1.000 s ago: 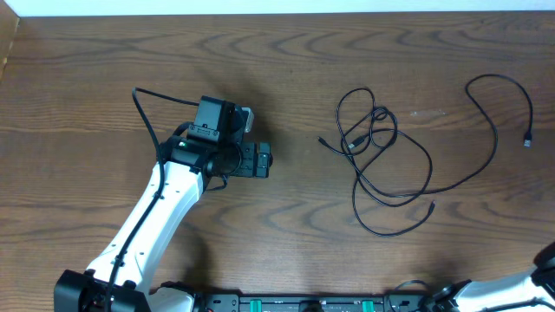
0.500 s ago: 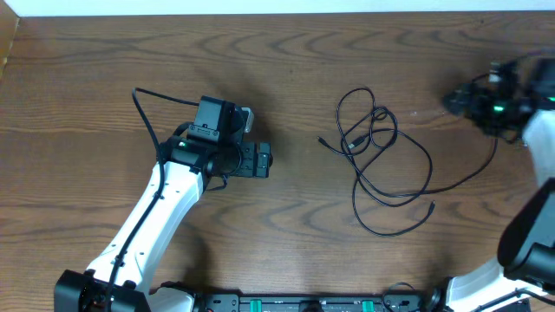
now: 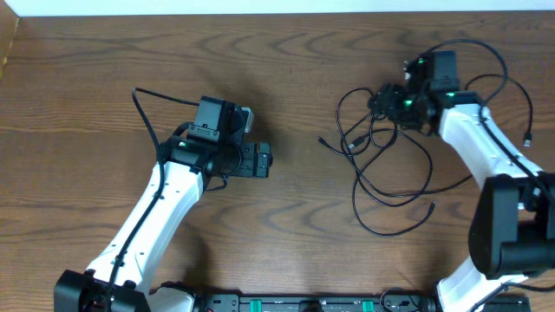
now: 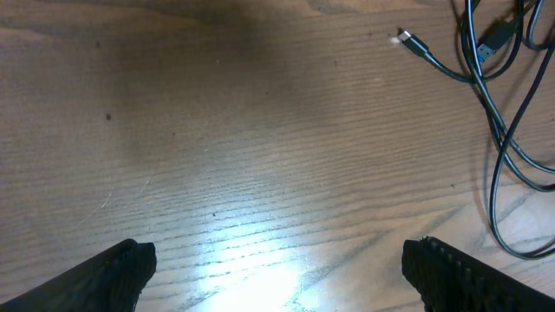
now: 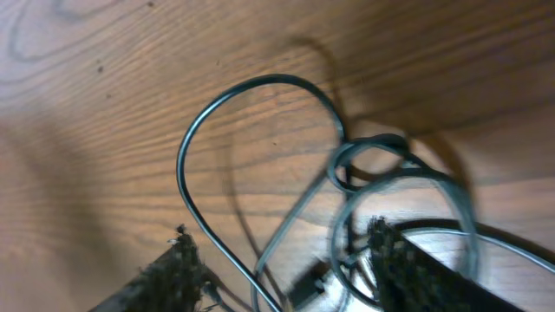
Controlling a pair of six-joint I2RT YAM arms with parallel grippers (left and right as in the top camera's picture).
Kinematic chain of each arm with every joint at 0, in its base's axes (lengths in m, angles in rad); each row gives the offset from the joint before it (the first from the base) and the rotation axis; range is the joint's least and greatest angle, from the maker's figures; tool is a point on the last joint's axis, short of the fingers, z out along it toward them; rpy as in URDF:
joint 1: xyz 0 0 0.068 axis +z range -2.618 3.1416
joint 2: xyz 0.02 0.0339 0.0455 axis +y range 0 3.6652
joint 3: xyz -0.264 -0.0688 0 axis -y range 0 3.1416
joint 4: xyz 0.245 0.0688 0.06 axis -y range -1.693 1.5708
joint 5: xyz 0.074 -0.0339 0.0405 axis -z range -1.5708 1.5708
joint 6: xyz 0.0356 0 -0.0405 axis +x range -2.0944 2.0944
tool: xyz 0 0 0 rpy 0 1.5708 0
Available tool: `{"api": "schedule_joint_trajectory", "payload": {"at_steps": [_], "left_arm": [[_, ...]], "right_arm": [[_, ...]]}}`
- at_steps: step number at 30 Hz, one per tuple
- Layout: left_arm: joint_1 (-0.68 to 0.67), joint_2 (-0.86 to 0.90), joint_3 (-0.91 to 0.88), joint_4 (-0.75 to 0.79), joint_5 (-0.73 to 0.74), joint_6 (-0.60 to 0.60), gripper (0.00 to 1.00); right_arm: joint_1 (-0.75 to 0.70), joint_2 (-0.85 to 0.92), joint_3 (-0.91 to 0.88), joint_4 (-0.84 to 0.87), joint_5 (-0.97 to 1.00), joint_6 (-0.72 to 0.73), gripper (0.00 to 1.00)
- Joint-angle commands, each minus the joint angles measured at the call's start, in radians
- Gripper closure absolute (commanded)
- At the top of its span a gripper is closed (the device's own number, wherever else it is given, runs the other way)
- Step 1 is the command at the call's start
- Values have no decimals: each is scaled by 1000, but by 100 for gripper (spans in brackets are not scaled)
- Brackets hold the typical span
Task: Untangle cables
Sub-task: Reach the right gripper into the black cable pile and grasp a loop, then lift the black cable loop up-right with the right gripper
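The brown wood tabletop (image 3: 78, 78) holds everything. The left arm (image 3: 160, 212) reaches in from the near edge and stops just left of the table's centre. The left hand (image 3: 257, 160) points across at the cables (image 3: 360, 143) but is well apart from them. Its fingers (image 4: 104, 269) are spread wide with only bare wood between them. I think it is parked out of the way, ready to hold a cord down when needed.

The right arm (image 3: 473, 139) comes up from the near right corner. The right hand (image 3: 381, 100) hangs over the far end of the cable pile. Its fingers (image 5: 173, 273) are spread too, and a round loop (image 5: 373, 152) lies in the gap between them. It is not pinching anything yet, and I cannot tell if it touches the cords. I think it is there because the cords cross most at that spot, so that is a good place to grab and pull.

The cables are thin and black. They lie in loose loops in the right half of the tabletop, about midway between the far and near edges. One small plug (image 3: 527, 139) sits alone near the right edge. Another plug (image 4: 408, 39) sticks out on the left side of the pile.
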Motion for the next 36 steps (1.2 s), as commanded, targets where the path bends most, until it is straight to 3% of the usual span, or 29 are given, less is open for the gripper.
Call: {"api": "schedule_joint_trajectory", "payload": {"at_steps": [1, 6, 10, 12, 13, 14, 15, 20, 27, 36], "left_arm": [[2, 6, 9, -3, -2, -9, 2], [2, 6, 9, -4, -2, -10, 2], [2, 6, 9, -4, -2, -9, 2], [2, 6, 9, -3, -2, -9, 2], [2, 6, 9, -3, -2, -9, 2], [2, 6, 9, -3, -2, -9, 2], [2, 6, 9, -3, -2, -9, 2], [2, 6, 9, -3, -2, -9, 2], [2, 6, 9, -3, -2, -10, 2], [2, 6, 9, -3, -2, -10, 2]], "right_arm": [[48, 60, -8, 1, 133, 130, 46], [62, 105, -8, -10, 169, 145, 59], [62, 106, -8, 10, 191, 145, 58], [62, 109, -8, 18, 226, 145, 63], [62, 114, -8, 25, 231, 144, 78], [62, 114, -8, 27, 229, 143, 81], [62, 114, -8, 32, 212, 138, 99], [61, 92, 5, 102, -47, -137, 99], [55, -202, 72, 71, -179, -277, 99], [37, -649, 82, 114, 66, -433, 99]]}}
